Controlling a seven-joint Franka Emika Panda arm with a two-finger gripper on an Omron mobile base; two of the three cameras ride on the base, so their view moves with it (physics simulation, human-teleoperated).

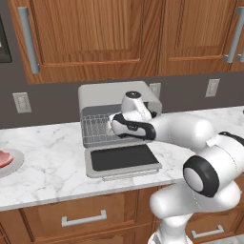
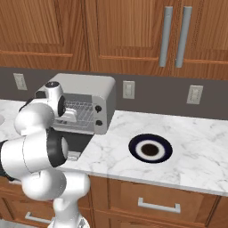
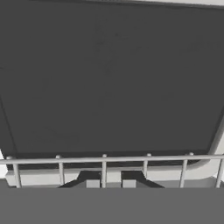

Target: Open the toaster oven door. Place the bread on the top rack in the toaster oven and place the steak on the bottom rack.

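Wire rack bar (image 3: 103,159) sits nearest the hand cam, w/ the dark glass of the open door beyond it, so the pincer (image 3: 110,183) is right at the mouth of the toaster oven (image 1: 102,95). Its two tips stand apart w/ just a rack wire visible between them; looks open and empty, tho the view is tight.

Toaster oven door (image 1: 123,158) lies folded down flat on the bench (image 1: 43,167), glass up, so step one looks done and both racks are reachable. Can't tell whether the bar nearest the cam is top or bottom rack.

Steak (image 1: 4,158) lies on a plate (image 1: 14,167) far left, well apart from the oven. An empty dark-rimmed plate (image 2: 135,143) sits right of the oven. Steak isn't loaded yet, so prob. next job is fetching it.
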